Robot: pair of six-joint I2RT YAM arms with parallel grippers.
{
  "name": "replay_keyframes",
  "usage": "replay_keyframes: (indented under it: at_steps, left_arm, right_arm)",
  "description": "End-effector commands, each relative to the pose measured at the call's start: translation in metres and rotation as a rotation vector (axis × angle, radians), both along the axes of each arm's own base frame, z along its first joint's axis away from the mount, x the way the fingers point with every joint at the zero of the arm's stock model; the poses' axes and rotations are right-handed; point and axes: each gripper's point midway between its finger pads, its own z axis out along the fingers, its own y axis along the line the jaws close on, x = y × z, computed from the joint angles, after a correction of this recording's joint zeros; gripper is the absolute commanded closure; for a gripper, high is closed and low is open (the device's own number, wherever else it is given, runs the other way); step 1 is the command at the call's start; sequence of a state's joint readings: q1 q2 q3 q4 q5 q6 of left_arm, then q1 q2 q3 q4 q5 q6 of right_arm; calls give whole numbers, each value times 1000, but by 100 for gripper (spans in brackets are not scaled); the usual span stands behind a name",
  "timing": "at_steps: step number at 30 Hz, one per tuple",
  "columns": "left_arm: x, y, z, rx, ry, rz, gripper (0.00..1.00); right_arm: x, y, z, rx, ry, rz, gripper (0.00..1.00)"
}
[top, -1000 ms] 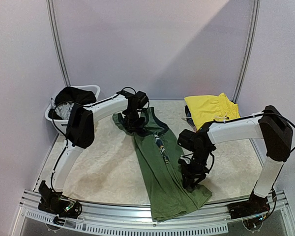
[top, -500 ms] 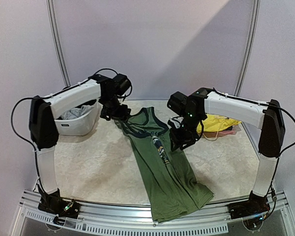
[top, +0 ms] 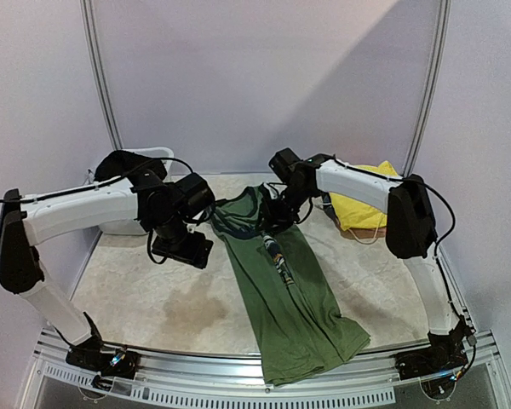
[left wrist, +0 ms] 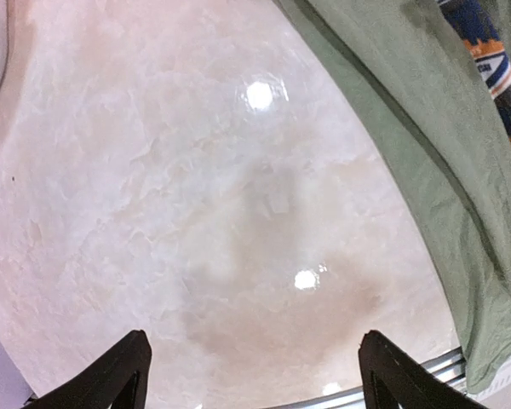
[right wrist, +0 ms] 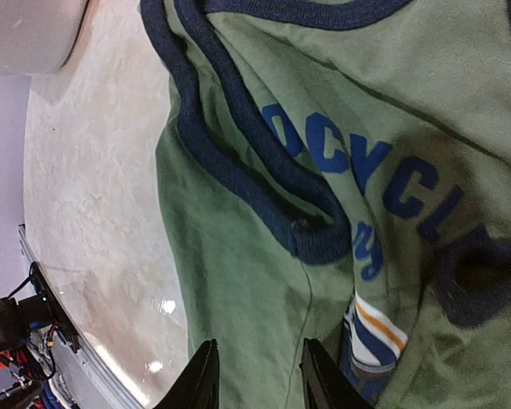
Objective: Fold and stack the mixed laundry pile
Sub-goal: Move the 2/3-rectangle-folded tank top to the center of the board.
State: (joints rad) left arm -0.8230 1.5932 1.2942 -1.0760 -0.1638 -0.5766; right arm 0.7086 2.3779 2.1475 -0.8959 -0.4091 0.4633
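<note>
Top external shows the shirt [top: 285,298] spread flat, unfolded. Left gripper [left wrist: 254,358] gapes wide, empty; right gripper [right wrist: 257,366], narrowly parted over the collar [right wrist: 238,162], holds nothing. Next, likely pinch the shirt near the collar with the right gripper alone.

Top cam sits high at the near side, faces the back wall [top: 264,77] and takes in the whole table [top: 153,298] from afar. Left wrist cam looks down past the left gripper [left wrist: 254,371] at bare tabletop, mid range, with the olive-green T-shirt [left wrist: 426,170] along its right edge. Right wrist cam is close on that shirt's navy neckline [right wrist: 238,162] (right gripper [right wrist: 257,375] at frame bottom). We see the shirt in all three. Both wrist views probably catch the same striped graphic [right wrist: 370,328], cropped in each.
</note>
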Motion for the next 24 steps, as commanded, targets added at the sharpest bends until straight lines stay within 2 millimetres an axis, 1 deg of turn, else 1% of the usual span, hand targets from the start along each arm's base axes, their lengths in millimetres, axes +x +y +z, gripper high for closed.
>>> replay_keyframes:
  at_steps: [1, 5, 6, 7, 9, 11, 16, 17, 19, 21, 24]
  left_arm:
    - [-26, -10, 2, -76, -7, 25, 14]
    - [-44, -6, -6, -74, 3, 36, 15]
    - [-47, -5, -8, -74, 6, 38, 15]
    - [-49, -4, -9, -77, 9, 43, 15]
    - [-50, -4, -10, -73, 15, 47, 16]
    - [-49, -5, -8, -70, 18, 50, 15]
    - [-46, -14, -8, -61, 31, 37, 15]
    - [-45, -17, -8, -56, 34, 33, 15]
    - [-43, -24, -8, -54, 39, 22, 16]
    - [-40, -32, -7, -53, 48, 7, 16]
    - [-36, -47, -7, -53, 68, -15, 17]
  right_arm:
    - [17, 27, -9, 143, 24, 8, 68]
    - [30, 25, -39, 154, 68, -31, 69]
    - [35, 24, -43, 158, 72, -38, 69]
    - [38, 22, -54, 151, 86, -48, 69]
    - [49, 17, -65, 150, 96, -71, 70]
    - [63, 5, -78, 131, 97, -109, 70]
    - [102, -32, -102, 106, 100, -233, 70]
    - [109, -35, -107, 119, 107, -253, 70]
    - [123, -47, -108, 117, 99, -308, 70]
    - [137, -59, -106, 124, 94, -364, 70]
    - [152, -77, -104, 119, 103, -459, 70]
